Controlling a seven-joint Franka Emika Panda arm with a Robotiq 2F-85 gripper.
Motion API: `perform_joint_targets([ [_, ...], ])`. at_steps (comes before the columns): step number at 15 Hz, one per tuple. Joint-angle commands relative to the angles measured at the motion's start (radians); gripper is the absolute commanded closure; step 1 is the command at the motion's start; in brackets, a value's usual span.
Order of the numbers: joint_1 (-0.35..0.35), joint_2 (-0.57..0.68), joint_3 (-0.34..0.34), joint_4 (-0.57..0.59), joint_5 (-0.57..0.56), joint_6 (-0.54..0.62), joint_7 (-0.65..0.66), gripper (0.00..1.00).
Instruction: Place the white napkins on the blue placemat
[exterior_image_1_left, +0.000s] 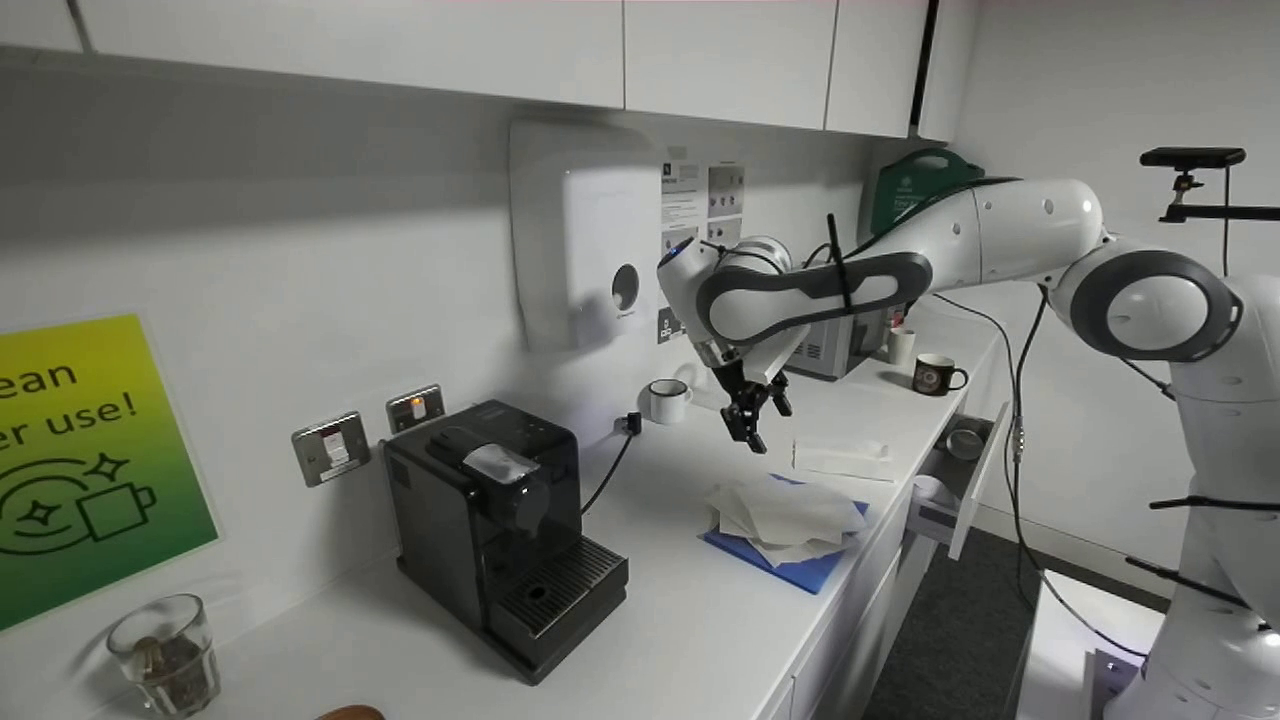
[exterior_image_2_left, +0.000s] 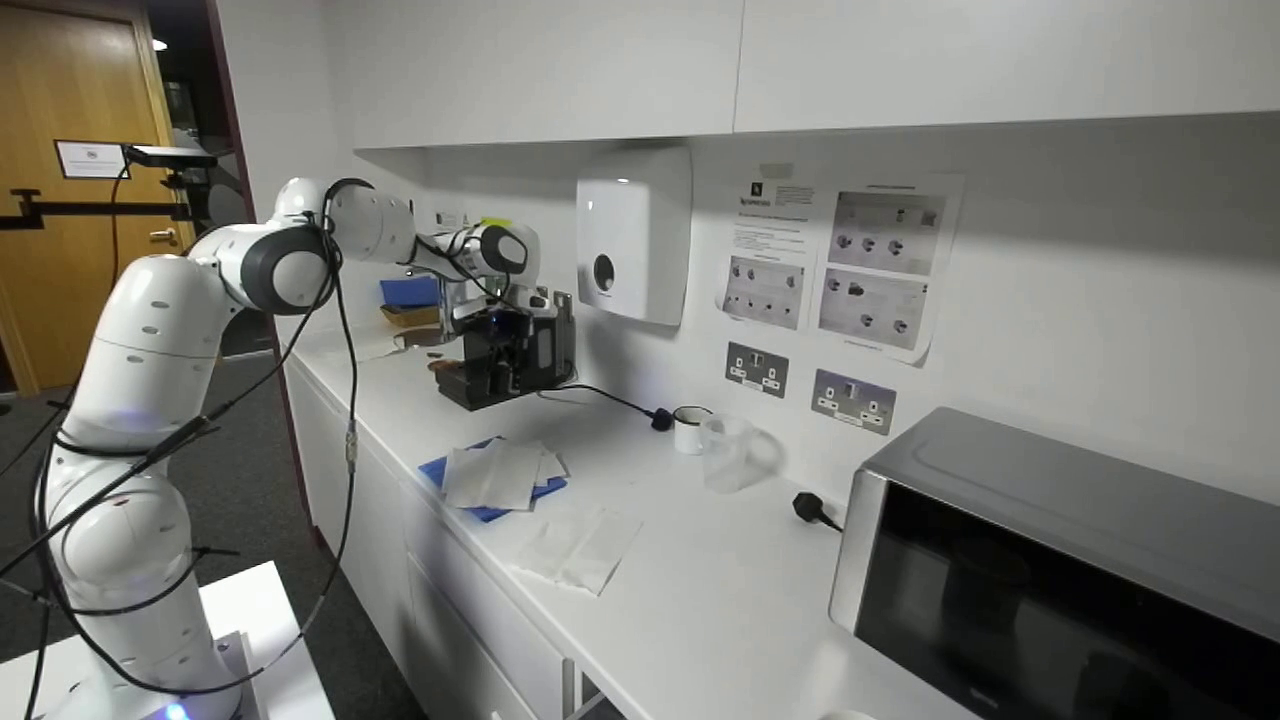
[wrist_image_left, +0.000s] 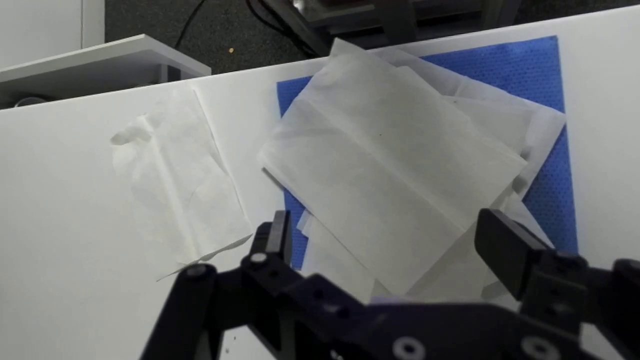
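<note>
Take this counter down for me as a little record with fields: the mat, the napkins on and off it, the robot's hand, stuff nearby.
Blue placemat: flat on the white counter, partly covered
White napkins on it: several, overlapping at angles; exact count unclear
Loose napkin: on the counter beside the placemat, not touching it
Hand: open, empty, above the counter
Nearby: black coffee machine, white mug
Likely left to do: the loose napkin

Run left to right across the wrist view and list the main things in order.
Open drawer at the left border → lone white napkin → blue placemat with a pile of white napkins on it. The claw overlaps the blue placemat in this picture, so it gets no place.
</note>
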Motion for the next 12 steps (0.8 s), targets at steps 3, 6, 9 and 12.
perform_joint_targets([
  [3, -0.01, -0.056, -0.031, -0.065, -0.167, -0.002, -0.202, 0.0],
  [6, -0.029, -0.073, -0.037, -0.124, -0.236, 0.027, -0.277, 0.0],
  [9, -0.05, -0.099, -0.043, -0.198, -0.267, 0.072, -0.31, 0.0],
  [12, -0.079, -0.144, -0.049, -0.298, -0.269, 0.141, -0.314, 0.0],
])
